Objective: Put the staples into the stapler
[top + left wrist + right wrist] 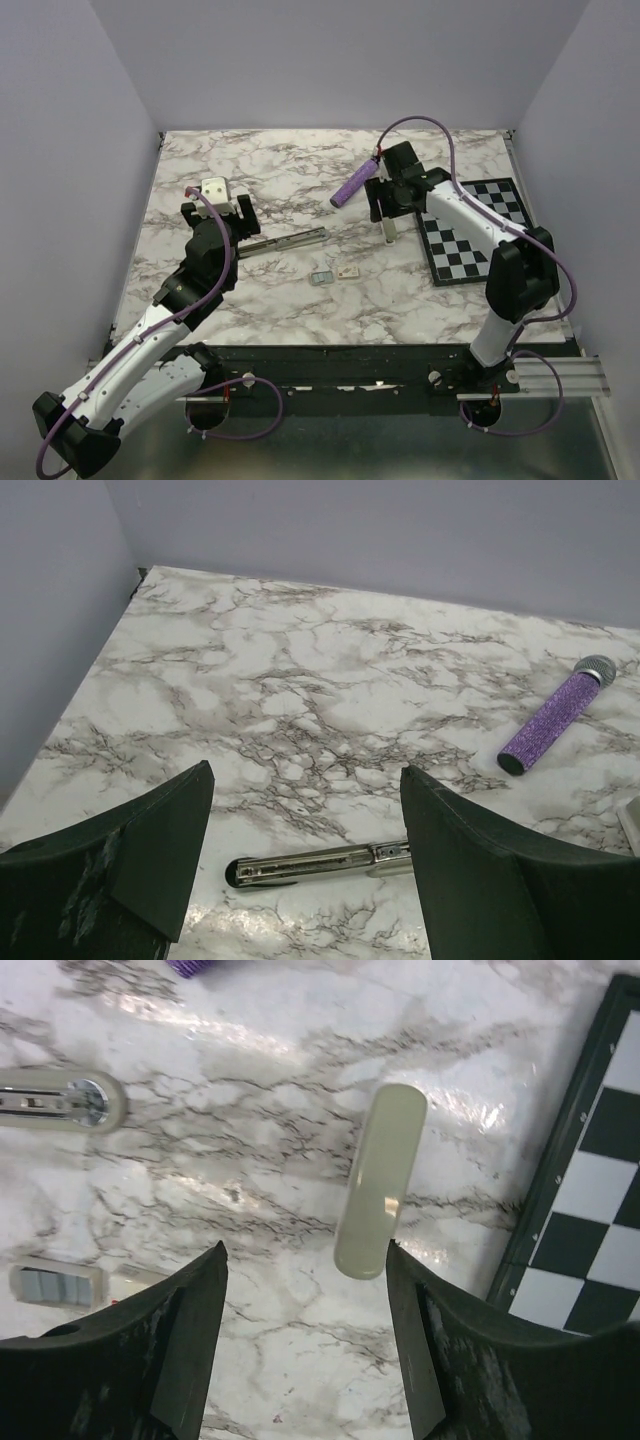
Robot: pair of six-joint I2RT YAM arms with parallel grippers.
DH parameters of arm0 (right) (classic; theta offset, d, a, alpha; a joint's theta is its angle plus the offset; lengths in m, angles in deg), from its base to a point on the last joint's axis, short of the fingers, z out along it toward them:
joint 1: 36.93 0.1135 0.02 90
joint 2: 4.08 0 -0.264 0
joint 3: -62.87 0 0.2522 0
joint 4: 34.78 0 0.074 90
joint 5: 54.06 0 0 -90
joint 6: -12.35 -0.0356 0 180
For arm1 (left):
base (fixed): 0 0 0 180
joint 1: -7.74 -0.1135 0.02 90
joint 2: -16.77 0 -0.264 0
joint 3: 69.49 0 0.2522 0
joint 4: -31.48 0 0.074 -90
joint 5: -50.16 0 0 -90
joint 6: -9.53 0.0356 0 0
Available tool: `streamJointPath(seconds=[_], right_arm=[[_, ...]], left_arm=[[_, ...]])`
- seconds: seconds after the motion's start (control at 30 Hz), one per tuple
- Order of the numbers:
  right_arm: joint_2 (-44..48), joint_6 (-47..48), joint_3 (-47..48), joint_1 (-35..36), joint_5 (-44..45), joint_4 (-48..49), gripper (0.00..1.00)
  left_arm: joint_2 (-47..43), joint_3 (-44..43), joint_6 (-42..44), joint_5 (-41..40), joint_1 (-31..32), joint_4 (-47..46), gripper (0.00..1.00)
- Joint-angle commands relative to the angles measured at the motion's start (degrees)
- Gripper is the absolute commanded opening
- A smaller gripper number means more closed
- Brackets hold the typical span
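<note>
The stapler lies in two parts. Its metal rail (290,240) (320,863) rests mid-table, one end passing behind the right finger of my open left gripper (220,212) (305,800), which hovers over it empty. The beige oblong cover (388,232) (380,1180) lies flat on the marble just ahead of my right gripper (386,205) (305,1250), which is open with nothing between its fingers. The staples sit nearer the front: a grey block in a cream tray (322,279) (55,1285) and a small cream box (348,271) (135,1278) beside it.
A purple cylinder with a grey tip (352,185) (560,715) lies toward the back, near the right arm. A black-and-white checkerboard (475,230) (600,1160) lies on the right side of the marble table (260,160). Walls enclose three sides.
</note>
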Motion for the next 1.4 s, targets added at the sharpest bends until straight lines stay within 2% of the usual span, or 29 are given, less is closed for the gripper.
streamJointPath(seconds=[0.0, 0.17, 0.47, 0.73, 0.97, 1.2, 1.37], right_arm=[[0.53, 6.64, 2.20, 1.60, -10.79, 5.14, 0.73], [-5.08, 14.55, 6.33, 5.02, -16.50, 7.52, 0.75], [-18.09, 17.11, 19.41, 8.72, -25.03, 8.49, 0.79], [-25.66, 19.12, 24.18, 10.83, -29.34, 8.14, 0.79], [-25.49, 21.06, 20.93, 12.41, -27.77, 7.35, 0.78], [-24.61, 22.91, 16.80, 14.87, -22.15, 8.40, 0.76], [-24.26, 23.96, 15.66, 16.28, -18.54, 8.58, 0.71]], left_arm=[[0.11, 0.04, 0.50, 0.52, -0.63, -0.62, 0.84], [0.02, 0.13, 0.59, 0.60, -1.25, -0.71, 0.84], [0.20, 0.31, 0.24, 2.10, -2.48, -1.24, 0.84], [0.29, 0.31, -0.38, 3.06, -3.36, -1.06, 0.84], [0.03, 0.22, -0.91, 4.03, -3.71, -0.88, 0.84], [0.11, 0.13, -1.17, 4.47, -4.06, -0.71, 0.84], [0.29, 0.22, -1.26, 4.65, -4.15, -0.71, 0.84]])
